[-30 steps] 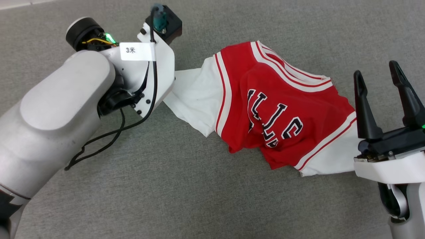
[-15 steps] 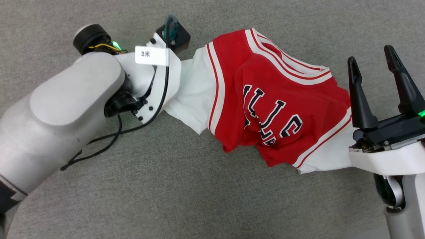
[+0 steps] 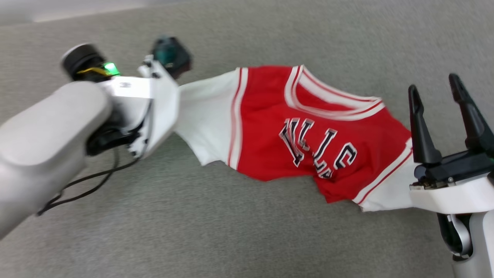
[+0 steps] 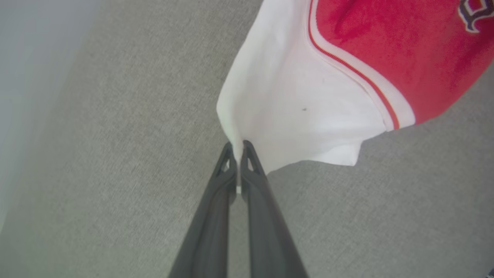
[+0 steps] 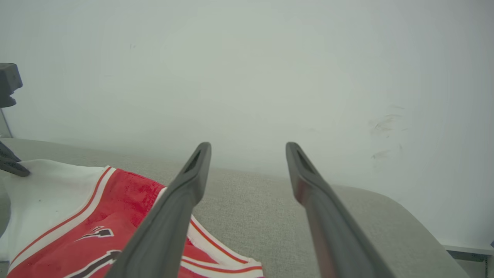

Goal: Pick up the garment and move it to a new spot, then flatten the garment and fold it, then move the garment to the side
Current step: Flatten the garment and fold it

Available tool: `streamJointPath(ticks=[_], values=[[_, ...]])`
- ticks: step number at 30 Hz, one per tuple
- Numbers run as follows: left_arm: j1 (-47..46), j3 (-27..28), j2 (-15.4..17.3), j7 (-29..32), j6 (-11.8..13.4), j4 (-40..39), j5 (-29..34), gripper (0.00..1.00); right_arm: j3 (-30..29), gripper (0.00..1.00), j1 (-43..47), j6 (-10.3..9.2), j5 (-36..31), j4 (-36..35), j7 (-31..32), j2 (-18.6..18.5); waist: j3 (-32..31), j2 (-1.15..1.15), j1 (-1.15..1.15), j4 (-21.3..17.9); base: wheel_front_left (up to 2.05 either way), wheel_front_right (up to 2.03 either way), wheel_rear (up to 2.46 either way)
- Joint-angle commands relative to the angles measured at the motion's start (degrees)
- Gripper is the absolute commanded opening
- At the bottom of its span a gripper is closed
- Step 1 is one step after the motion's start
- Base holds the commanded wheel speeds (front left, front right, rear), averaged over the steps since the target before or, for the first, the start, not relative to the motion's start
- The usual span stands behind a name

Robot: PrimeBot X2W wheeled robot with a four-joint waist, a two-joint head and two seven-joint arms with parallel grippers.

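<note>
- Since the earlier head frames, the left arm swung outward and away from the right gripper (image 3: 434, 87). The garment (image 3: 270, 127) was drawn out longer between them, with the collar opened up. The camera had also shifted, so part of that change was view motion.
- The left gripper (image 4: 236, 148) was clamped on the edge of the white sleeve (image 4: 301, 116), with fabric pinched right at the fingertips and almost no gap between them.
- From those tips the sleeve hung clear of the grey surface (image 3: 193, 231). The red body trailed beyond it toward the other arm.
- The right gripper's jaws stood wide apart and empty, pointing past the garment toward the pale wall (image 5: 247, 58). They were touching nothing.
- The garment's other sleeve (image 3: 389, 189) lay just beside the base of the right fingers, behind the tips rather than between them.
- Likely step: the one-handed carry or drag to the new spot, already running into flattening.
- Next move probably called for the right gripper to tip down and take the near sleeve. The two arms could then tension the cloth evenly and lay it flat.
- Risk: thin fabric on a single pinch point could slip or bunch.
</note>
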Motion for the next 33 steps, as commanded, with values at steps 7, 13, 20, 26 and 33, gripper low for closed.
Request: streamJointPath(ticks=[7, 13, 20, 26, 33], values=[[5.58, 0.15, 9.27, -1.50, 0.20, 0.07, -4.71, 0.00, 0.07, 1.00, 2.42, -0.04, 0.54, 0.92, -0.11, -0.45, -4.95, 0.00, 0.00, 5.34, 0.00, 0.00, 0.00], [9.95, 0.91, 11.97, -3.64, 2.39, 4.36, -8.02, 0.00, 0.81, 1.00, 1.92, -0.04, 0.83, 1.34, -0.11, -1.03, -4.38, 0.00, 0.00, 5.57, 0.00, 0.00, 0.00], [12.57, 1.26, 10.44, -6.48, 3.59, 12.28, -9.34, 0.00, 1.09, 1.00, 0.96, -0.04, 0.95, 2.02, -0.11, -1.73, -2.04, 0.00, 0.00, 3.79, 0.00, 0.00, 0.00], [14.42, 1.44, 7.32, -9.99, 3.04, 18.32, -9.54, 0.27, 1.24, 1.00, 1.18, -0.04, 1.08, 3.04, -0.11, -1.80, -2.32, 0.00, 0.00, 2.69, 0.00, 0.00, 0.00], [15.05, 2.69, 7.04, -28.41, 5.49, 19.56, -2.16, 1.00, 0.45, 1.00, 2.40, -0.04, 1.11, 3.82, -0.11, -2.02, -6.35, 0.00, 0.00, 3.19, 0.00, 0.00, 0.00]])
